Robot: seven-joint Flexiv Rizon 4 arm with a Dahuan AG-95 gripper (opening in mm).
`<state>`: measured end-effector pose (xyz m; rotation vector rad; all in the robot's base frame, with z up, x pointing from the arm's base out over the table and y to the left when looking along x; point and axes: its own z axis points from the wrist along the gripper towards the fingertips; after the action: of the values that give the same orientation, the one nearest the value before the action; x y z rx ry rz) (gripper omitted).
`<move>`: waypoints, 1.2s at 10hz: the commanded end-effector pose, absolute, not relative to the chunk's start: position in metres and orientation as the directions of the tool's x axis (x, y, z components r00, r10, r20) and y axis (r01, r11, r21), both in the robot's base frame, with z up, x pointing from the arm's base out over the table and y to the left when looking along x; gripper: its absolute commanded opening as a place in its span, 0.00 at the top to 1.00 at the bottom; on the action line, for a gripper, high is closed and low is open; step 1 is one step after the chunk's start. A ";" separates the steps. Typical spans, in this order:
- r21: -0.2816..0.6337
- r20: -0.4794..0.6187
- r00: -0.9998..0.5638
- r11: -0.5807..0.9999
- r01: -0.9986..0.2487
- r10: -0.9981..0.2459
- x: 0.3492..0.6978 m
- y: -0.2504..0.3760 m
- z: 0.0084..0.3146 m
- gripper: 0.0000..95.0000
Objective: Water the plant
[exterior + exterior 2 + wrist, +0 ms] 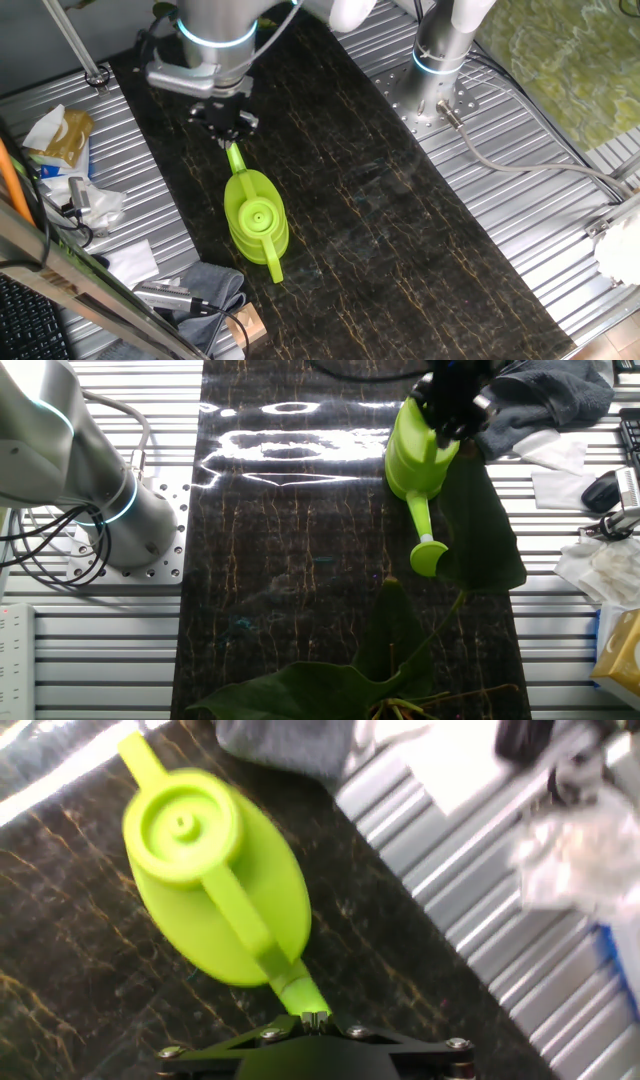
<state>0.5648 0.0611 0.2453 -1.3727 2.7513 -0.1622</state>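
The lime-green watering can (255, 215) is at the dark marble mat (400, 230); I cannot tell whether it is lifted. Its spout (428, 550) points toward the plant. My gripper (228, 128) is shut on the tail end of the can's handle (290, 982), and in the hand view (313, 1016) the jaws stand closed on that green strip. In the other fixed view the gripper (455, 405) is above the can (420, 455). Of the plant, only broad dark green leaves (300, 690) show at the bottom edge, with one leaf (485, 535) beside the spout. Its pot is out of view.
A grey cloth (210, 285) lies at the mat's near corner and also shows in the other fixed view (545, 400). Bags, paper and tools (70, 170) crowd the ribbed metal table next to the mat. The arm's base (440, 60) stands on the other side.
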 end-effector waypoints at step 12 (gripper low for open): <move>-0.109 -0.027 -0.555 0.554 -0.825 -0.832 0.565 0.103 0.234 1.00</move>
<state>0.5650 0.1037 0.2331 -1.4823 2.6884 -0.1358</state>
